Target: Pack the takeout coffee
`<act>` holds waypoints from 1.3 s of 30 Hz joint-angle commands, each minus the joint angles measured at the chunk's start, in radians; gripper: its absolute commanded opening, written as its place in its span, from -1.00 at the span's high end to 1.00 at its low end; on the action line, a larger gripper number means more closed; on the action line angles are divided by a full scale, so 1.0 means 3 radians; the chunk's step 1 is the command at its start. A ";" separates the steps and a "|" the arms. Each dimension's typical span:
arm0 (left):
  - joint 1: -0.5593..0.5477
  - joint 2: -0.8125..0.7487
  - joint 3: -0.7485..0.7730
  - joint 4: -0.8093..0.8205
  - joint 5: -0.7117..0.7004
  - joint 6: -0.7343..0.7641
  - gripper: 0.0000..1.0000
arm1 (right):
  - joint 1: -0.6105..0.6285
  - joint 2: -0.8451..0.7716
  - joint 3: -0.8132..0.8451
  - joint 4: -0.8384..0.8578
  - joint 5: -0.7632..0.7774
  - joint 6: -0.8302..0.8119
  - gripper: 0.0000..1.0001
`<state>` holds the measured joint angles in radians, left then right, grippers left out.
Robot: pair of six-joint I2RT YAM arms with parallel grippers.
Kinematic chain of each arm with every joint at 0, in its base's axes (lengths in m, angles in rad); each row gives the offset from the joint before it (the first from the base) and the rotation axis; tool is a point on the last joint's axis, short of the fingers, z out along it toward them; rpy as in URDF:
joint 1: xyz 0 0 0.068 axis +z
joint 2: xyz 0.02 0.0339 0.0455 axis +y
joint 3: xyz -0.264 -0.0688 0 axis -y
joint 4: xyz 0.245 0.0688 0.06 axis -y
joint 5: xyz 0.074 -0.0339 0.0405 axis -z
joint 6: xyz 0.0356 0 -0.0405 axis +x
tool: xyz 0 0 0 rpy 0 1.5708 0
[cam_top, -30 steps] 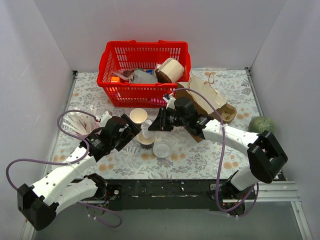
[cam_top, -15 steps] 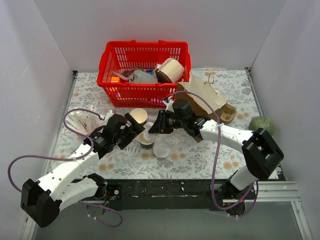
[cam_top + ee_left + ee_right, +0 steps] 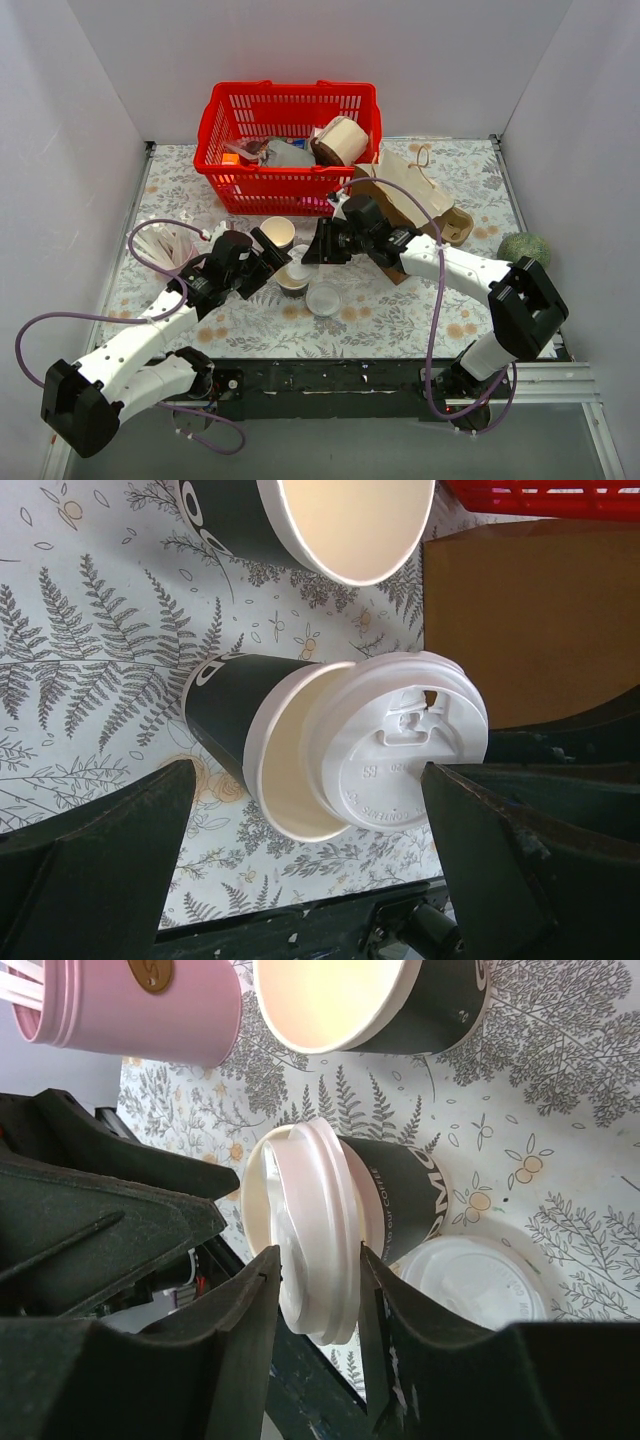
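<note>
The takeout coffee cup (image 3: 291, 286) (image 3: 225, 705) (image 3: 410, 1200) is dark with a cream inside and stands mid-table. Its white lid (image 3: 400, 745) (image 3: 315, 1240) lies askew over the rim, leaving part of the mouth uncovered. My right gripper (image 3: 303, 262) (image 3: 318, 1260) holds the overhanging edge of that lid, one finger on each face. My left gripper (image 3: 272, 264) (image 3: 308, 780) is wide open, its fingers standing either side of the cup without touching it.
A matching lidless cup (image 3: 277, 233) (image 3: 350, 520) stands just behind. A loose white lid (image 3: 324, 298) (image 3: 470, 1280) lies in front. The red basket (image 3: 215, 120) holds several items at the back. A brown paper bag (image 3: 410, 190), a pink straw cup (image 3: 160, 245) and a green ball (image 3: 524, 248) are nearby.
The right gripper has brought the lid down onto the cup's rim. The left gripper has moved in around the cup. The right fingers have spread a little.
</note>
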<state>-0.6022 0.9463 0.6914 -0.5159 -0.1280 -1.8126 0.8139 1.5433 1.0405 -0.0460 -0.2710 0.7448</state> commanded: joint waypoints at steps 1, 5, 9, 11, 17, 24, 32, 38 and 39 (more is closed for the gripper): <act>0.0033 -0.0081 -0.0080 0.0134 0.0074 0.0080 -0.96 | 0.0012 -0.0056 0.0177 -0.0113 0.0146 -0.0131 0.12; 0.0028 -0.0147 -0.0157 0.0247 0.0099 0.0090 -0.96 | 0.0012 0.0071 0.0331 -0.0322 0.0203 -0.0228 0.11; 0.0039 -0.0132 -0.0188 0.0308 0.0099 0.0075 -0.96 | 0.0038 0.0153 0.0382 -0.0363 0.0177 -0.0274 0.10; 0.0054 -0.0092 -0.0183 0.0334 0.0105 0.0080 -0.96 | 0.0048 0.0199 0.0443 -0.0419 0.0142 -0.0304 0.10; 0.0069 -0.0132 -0.0259 0.0482 0.0110 0.0013 -0.72 | 0.0099 0.0296 0.0494 -0.0557 0.0208 -0.0345 0.10; 0.0074 -0.0086 -0.0300 0.0498 0.0125 0.0034 -0.61 | 0.0191 0.0342 0.0648 -0.0680 0.0295 -0.0483 0.05; 0.0074 -0.0122 -0.0331 0.0544 0.0207 0.0019 -0.58 | 0.0253 0.0393 0.0730 -0.0818 0.0407 -0.0478 -0.14; 0.0074 -0.0148 -0.0295 0.0426 0.0197 0.0013 -0.56 | 0.0294 0.0434 0.0781 -0.0880 0.0489 -0.0509 -0.26; 0.0074 -0.0148 -0.0300 0.0421 0.0197 0.0013 -0.56 | 0.0309 0.0434 0.0796 -0.0880 0.0494 -0.0524 -0.26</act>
<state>-0.5846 0.9257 0.5968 -0.3695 -0.0700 -1.8114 0.8909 1.6638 1.2240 -0.2913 -0.1566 0.6151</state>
